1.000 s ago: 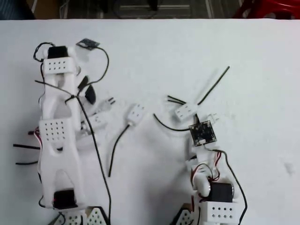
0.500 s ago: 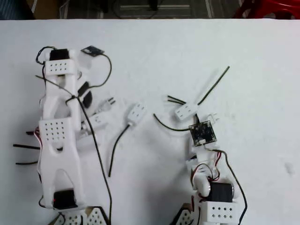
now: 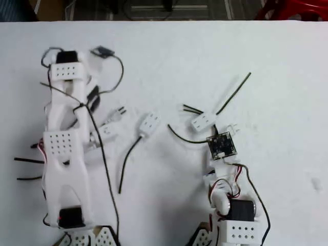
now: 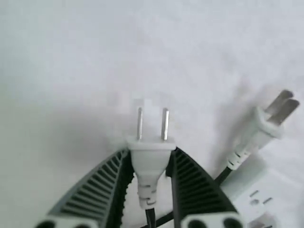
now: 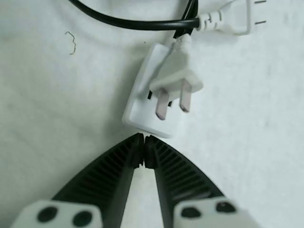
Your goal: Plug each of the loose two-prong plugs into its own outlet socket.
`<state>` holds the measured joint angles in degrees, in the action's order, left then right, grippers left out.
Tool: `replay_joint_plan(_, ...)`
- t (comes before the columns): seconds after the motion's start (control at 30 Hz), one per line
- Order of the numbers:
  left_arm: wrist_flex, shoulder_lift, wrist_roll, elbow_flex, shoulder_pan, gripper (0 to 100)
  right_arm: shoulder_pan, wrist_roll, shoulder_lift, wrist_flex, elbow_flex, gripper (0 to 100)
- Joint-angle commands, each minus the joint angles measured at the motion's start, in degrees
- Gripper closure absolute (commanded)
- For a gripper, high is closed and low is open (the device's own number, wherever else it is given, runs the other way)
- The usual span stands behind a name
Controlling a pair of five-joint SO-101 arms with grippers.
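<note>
Clamping 1st plug (image 4: 150, 142) in left gripper (image 4: 149, 159): dark ribbed fingers (image 4: 107, 183) pressing on both flanks of white plug body, so narrow opening w/ plug filling it. Pointing both prongs straight out, away from wrist, over bare white table (image 4: 71, 47), w/ cord running back btwn fingers. Can't tell whether prongs touching table. Showing 2nd plug (image 4: 263, 121) lying near, off to one side of 1st, prongs angling away, black cord trailing back past near socket (image 4: 254, 202), lying just beside that cord w/ slots facing up. From above, placing 2nd plug and near socket just beside left arm (image 3: 64, 143), on that arm's side of table.

Pinching right gripper (image 5: 144, 148) fully together, tips touching, nothing btwn them. Aiming at right socket (image 5: 140, 111), a white block flat on table, just beyond fingertips but apart from them. Showing 3rd plug (image 5: 178, 76) lying across top of that block, prongs bare and pointing back toward gripper. Showing 4th plug (image 5: 235, 16) farther off beyond block, w/ black cable (image 5: 128, 20) curving past block's far end. Spotting small wire scrap (image 5: 71, 42) on table, well apart from block.

From above, showing middle socket (image 3: 149, 123) lying btwn both arms, its black cord (image 3: 128, 164) trailing toward front edge, and right arm (image 3: 233, 215) sitting at front right.
</note>
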<state>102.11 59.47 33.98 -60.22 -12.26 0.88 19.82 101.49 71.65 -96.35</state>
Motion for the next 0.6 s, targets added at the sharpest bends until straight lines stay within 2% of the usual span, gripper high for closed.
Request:
replay_joint_plan(0.0,0.4,-15.5,-2.2,3.3,1.1,98,-0.1,0.4,0.6,0.1,-0.6,97.5)
replay_joint_plan(0.2,0.2,-35.9,-2.3,24.9,3.4,98,-0.1,0.4,0.6,0.1,-0.6,97.5)
replay_joint_plan(0.33,-1.1,-51.3,-2.3,41.7,7.3,98,-0.1,0.4,0.6,0.1,-0.6,97.5)
replay_joint_plan(0.57,-10.6,-76.7,-3.1,74.2,14.8,98,-0.1,0.4,0.6,0.1,-0.6,97.5)
